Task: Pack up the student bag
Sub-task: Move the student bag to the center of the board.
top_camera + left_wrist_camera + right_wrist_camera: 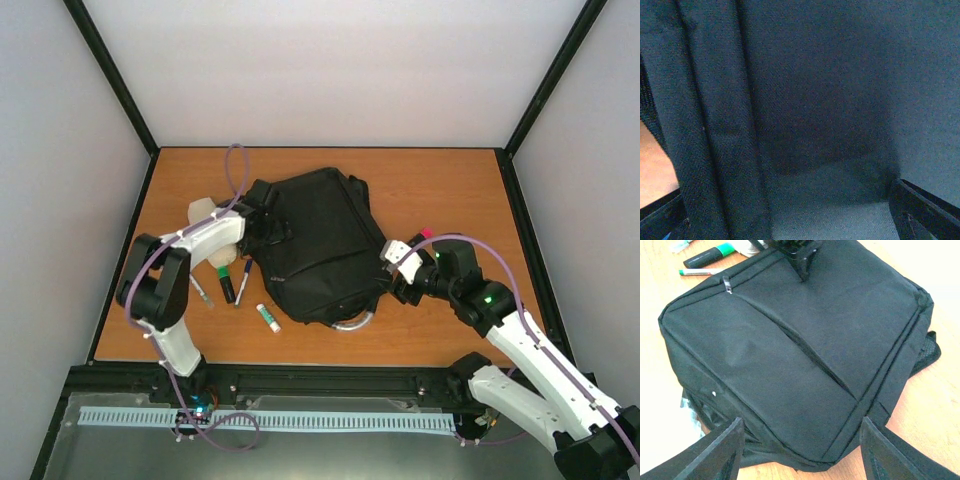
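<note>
The student bag (320, 245) is a large black backpack lying flat in the middle of the table, its grey loop handle (352, 322) at the near edge. My left gripper (262, 228) is pressed against the bag's left edge. In the left wrist view, black bag fabric (815, 100) fills the frame between the wide-open left gripper (790, 222) fingers. My right gripper (390, 268) hovers at the bag's right edge. In the right wrist view the right gripper (801, 440) stands open, held in the air above a corner of the bag (800, 340).
Left of the bag lie a green highlighter (227, 285), a pen (243, 280), another pen (200, 290) and a glue stick (268, 317). A white object (205, 212) sits behind the left arm. A pink item (425, 233) shows by the right wrist.
</note>
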